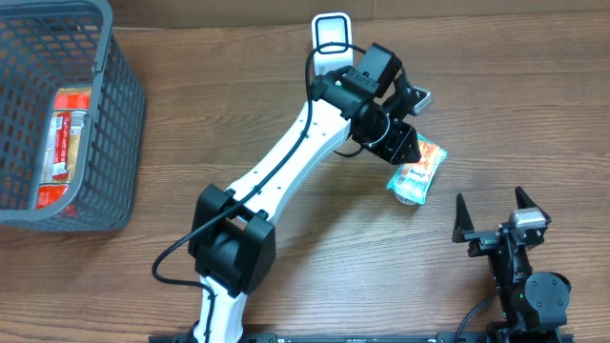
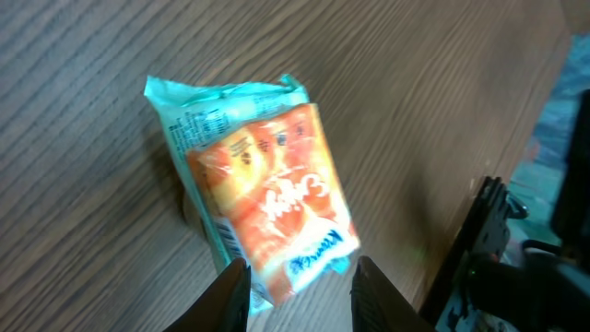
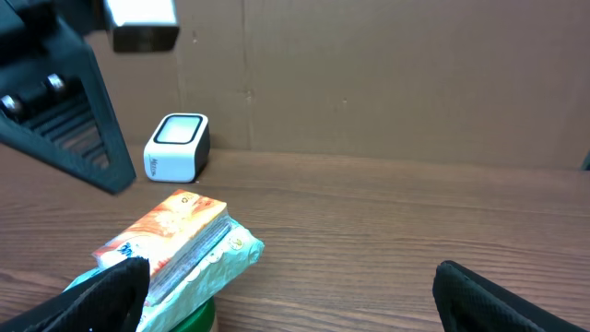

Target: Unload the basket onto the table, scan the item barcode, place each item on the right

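The item is an orange and teal snack packet (image 1: 420,168) lying tilted on the table, right of centre. In the right wrist view the packet (image 3: 175,244) rests on a green lid (image 3: 191,319). My left gripper (image 1: 404,149) hangs over it. In the left wrist view the jaws (image 2: 297,269) stand narrowed above the packet's (image 2: 267,198) near end; neither finger touches it. The white scanner box (image 1: 331,34) stands at the table's far edge. My right gripper (image 1: 500,221) is open and empty near the front right.
A grey wire basket (image 1: 116,124) at the far left holds a red packet (image 1: 65,143). The left arm (image 1: 286,162) stretches diagonally across the middle of the table. The scanner (image 3: 178,146) stands before a cardboard wall.
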